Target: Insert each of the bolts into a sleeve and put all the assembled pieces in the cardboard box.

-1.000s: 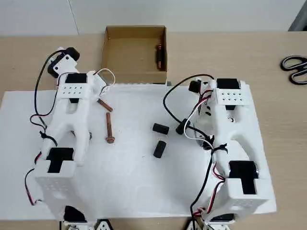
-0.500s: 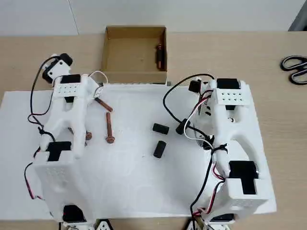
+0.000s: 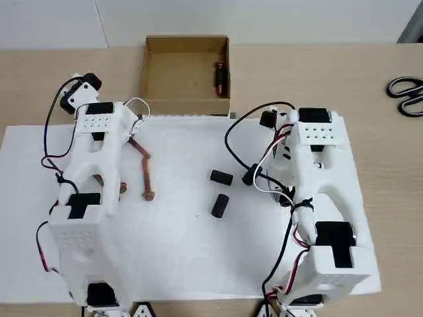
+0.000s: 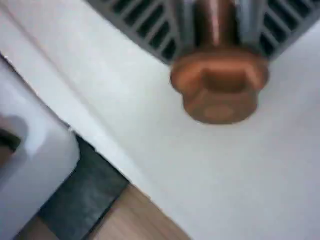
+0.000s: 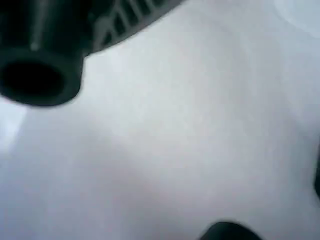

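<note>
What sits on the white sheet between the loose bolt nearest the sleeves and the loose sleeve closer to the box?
Nothing: in the high view the white sheet between that bolt and that sleeve is bare.

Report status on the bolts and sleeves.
Left gripper shut on bolt. Right gripper shut on sleeve. One assembled piece in cardboard box. Two loose sleeves mid-sheet, loose bolt near left arm.

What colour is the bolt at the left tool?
Copper-brown; the bolt shows best in the left wrist view.
</note>
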Motion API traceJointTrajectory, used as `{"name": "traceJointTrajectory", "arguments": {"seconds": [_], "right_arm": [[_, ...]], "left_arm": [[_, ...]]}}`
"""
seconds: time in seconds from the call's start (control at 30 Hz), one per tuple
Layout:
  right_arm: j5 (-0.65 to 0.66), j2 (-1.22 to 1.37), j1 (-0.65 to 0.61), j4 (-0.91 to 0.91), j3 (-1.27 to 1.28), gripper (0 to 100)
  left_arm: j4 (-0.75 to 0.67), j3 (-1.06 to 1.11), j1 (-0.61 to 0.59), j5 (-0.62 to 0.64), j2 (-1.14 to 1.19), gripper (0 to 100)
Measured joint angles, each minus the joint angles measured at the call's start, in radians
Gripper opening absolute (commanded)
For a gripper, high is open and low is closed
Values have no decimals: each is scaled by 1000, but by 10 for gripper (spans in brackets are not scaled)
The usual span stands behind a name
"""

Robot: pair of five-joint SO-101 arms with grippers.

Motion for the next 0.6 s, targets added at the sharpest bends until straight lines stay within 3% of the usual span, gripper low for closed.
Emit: {"name": "traceJointTrajectory", "arguments": {"seconds": [0.4, 0.6], "right_arm": [[0, 0, 0, 0, 0, 6], [0, -121, -46, 6, 2, 4]], "left_arm": [[6, -14, 0, 0, 2, 6], [172, -110, 26, -8, -43, 6]]}}
